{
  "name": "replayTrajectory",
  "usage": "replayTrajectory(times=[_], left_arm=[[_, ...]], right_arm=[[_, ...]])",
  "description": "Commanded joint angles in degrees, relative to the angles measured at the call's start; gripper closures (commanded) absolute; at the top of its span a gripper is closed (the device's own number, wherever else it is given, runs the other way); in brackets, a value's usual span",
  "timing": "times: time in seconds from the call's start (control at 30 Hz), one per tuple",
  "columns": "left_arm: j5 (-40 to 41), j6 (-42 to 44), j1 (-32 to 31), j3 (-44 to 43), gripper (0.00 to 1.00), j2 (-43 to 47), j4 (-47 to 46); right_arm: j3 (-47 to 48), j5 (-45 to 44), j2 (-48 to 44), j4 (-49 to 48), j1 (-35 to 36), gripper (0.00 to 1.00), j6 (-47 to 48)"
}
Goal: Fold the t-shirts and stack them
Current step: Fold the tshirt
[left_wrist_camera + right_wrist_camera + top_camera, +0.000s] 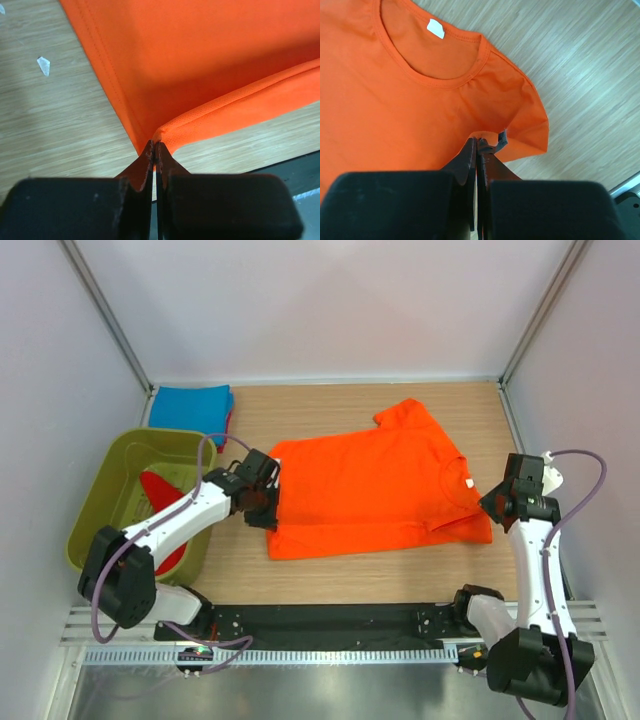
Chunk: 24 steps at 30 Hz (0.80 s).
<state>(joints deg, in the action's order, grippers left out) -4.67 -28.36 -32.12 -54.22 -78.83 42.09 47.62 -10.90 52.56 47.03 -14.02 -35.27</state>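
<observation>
The bright orange t-shirt (370, 490) lies across the middle of the table, its near long edge folded over, its neck and white label (467, 483) to the right. My left gripper (262, 502) is shut on the shirt's bottom hem corner (159, 136) at its left end. My right gripper (494, 504) is shut on the shirt's edge (487, 134) beside the near sleeve (532, 120), below the collar (440, 80). A folded blue t-shirt (190, 402) lies at the back left on a red one (230, 422). Another red t-shirt (160, 487) lies in the tub.
An olive-green plastic tub (115, 475) stands at the left, under my left arm. The black base rail (330, 620) runs along the table's near edge. White walls with metal posts close the table in at back and sides.
</observation>
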Motion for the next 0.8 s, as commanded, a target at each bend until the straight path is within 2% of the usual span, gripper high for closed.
replayTrajectory(times=[0.0,0.2,0.37,0.77], left_arm=[[2.47,-1.52,0.21,0.17,1.00,-1.32,0.01],[4.31,-2.23,0.21,-0.98,1.00,-4.14,0.54],[6.51,-2.93,0.21,-1.50,1.00,-5.46,0.80],[9.06,-3.28,0.21,-6.16,1.00,-8.53,2.47]], right_arm=[[-0.16,-1.22,2.97,-5.71,-0.22,0.99,-1.21],[1.95,-4.22,7.47,-9.05,-0.22,0.99,1.07],[2.75,2.88,10.20,-14.05,-0.22,0.99,0.64],[5.73,3.60,15.56,-15.65,-0.22,0.99,2.31]])
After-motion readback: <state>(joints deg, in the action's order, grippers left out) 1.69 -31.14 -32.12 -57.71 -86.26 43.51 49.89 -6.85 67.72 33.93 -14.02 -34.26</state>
